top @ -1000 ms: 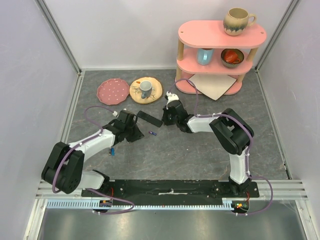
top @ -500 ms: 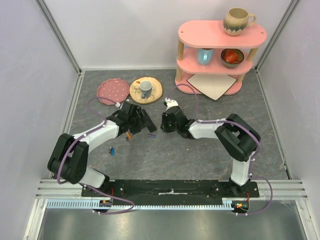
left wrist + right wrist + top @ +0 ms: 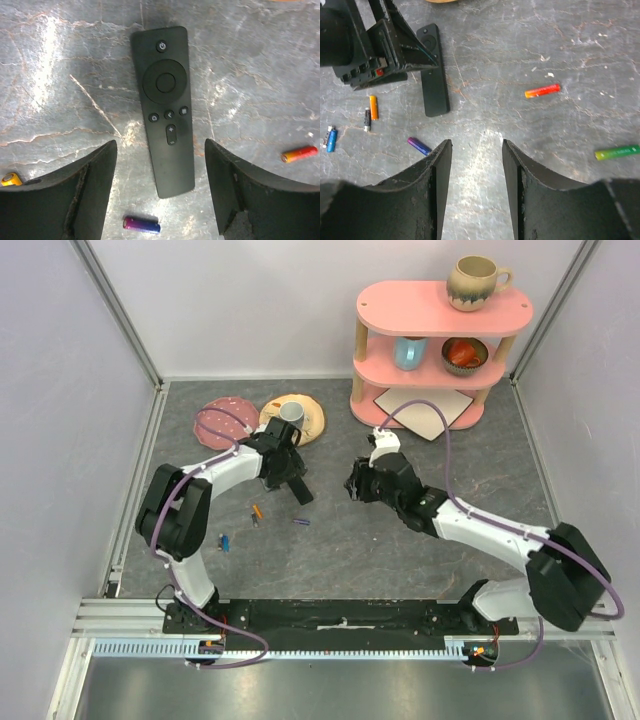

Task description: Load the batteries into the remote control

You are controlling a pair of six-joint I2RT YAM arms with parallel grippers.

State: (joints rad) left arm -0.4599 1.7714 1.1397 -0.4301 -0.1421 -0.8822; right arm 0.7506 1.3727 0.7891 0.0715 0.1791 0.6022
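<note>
The black remote control [image 3: 164, 100] lies flat on the grey table with its buttons up, also seen as remote control [image 3: 432, 75] and remote control [image 3: 299, 490]. My left gripper [image 3: 160, 145] hovers over its lower end, open, its fingers standing clear on either side. A purple-blue battery [image 3: 141, 224] lies just below the remote, a red-orange battery [image 3: 299, 153] to the right. My right gripper [image 3: 476, 142] is open over bare table, right of the remote. Around it lie a purple battery [image 3: 418, 146], an orange battery [image 3: 373, 107], a blue battery [image 3: 331, 138], a red battery [image 3: 542, 90] and a green battery [image 3: 617, 152].
A pink dotted plate [image 3: 224, 420] and a yellow plate [image 3: 300, 418] with a grey cup [image 3: 291, 412] sit just beyond the left gripper. A pink shelf [image 3: 440, 310] with mugs and a bowl stands at the back right, a white board [image 3: 425, 408] under it.
Both grippers have opened. The left gripper moved toward the far side, over the remote. The right arm swung away to the right, and the remote now lies free on the table.
</note>
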